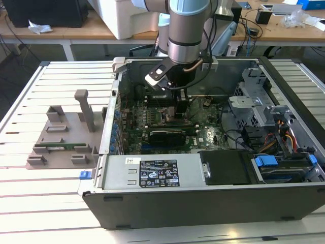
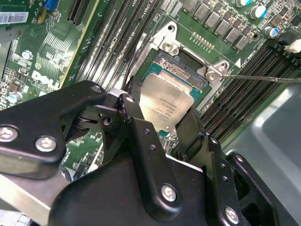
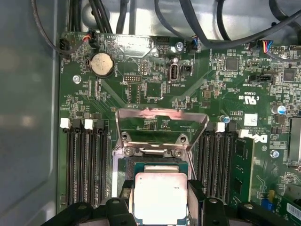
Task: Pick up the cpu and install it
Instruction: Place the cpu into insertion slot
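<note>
The cpu (image 3: pixel 160 197), a square chip with a silver top plate, sits between my gripper's (image 3: pixel 161 192) black fingers (image 3: pixel 125 194), which are shut on its two opposite edges. It hangs tilted just over the open socket (image 2: pixel 187 66) on the green motherboard (image 2: pixel 42 56). The socket's metal load plate (image 3: pixel 160 126) stands raised beyond it. In the second wrist view the cpu (image 2: pixel 165 96) shows the same grip, with the gripper (image 2: pixel 160 111) close above the socket frame. In the exterior view the gripper (image 1: pixel 182 105) reaches down into the open computer case (image 1: pixel 203 198), over the board's middle.
Black memory slots (image 3: pixel 84 165) flank the socket on both sides. A drive cage (image 1: pixel 254 104) and cables crowd the case toward the exterior view's right. The power supply (image 1: pixel 152 173) lies along the near wall. A grey-brown tray (image 1: pixel 61 137) with posts stands outside the case.
</note>
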Action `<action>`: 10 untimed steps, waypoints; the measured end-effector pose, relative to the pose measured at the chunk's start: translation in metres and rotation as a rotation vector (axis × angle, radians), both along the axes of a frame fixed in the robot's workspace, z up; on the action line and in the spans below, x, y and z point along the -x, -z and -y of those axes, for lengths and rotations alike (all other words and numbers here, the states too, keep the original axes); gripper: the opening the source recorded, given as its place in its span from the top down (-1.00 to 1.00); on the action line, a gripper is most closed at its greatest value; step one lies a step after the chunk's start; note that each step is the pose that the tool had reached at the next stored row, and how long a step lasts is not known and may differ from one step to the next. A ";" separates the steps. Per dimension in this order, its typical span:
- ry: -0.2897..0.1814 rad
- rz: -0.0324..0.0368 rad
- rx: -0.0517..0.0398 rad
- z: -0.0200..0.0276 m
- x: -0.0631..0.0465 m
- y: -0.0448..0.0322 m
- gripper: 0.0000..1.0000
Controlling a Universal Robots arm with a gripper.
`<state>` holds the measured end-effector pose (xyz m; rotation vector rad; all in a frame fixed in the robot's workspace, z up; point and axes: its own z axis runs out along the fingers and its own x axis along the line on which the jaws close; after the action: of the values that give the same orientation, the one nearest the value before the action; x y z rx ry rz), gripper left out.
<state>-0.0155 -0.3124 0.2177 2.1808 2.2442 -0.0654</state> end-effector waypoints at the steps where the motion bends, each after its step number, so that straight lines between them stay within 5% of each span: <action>1: 0.000 0.0000 0.0000 0.0000 0.000 0.0011 -0.08; 10: 0.000 0.0000 0.0005 -0.0025 0.000 0.0123 -0.08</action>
<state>-0.0159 -0.3098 0.2053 2.1806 2.2440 -0.0659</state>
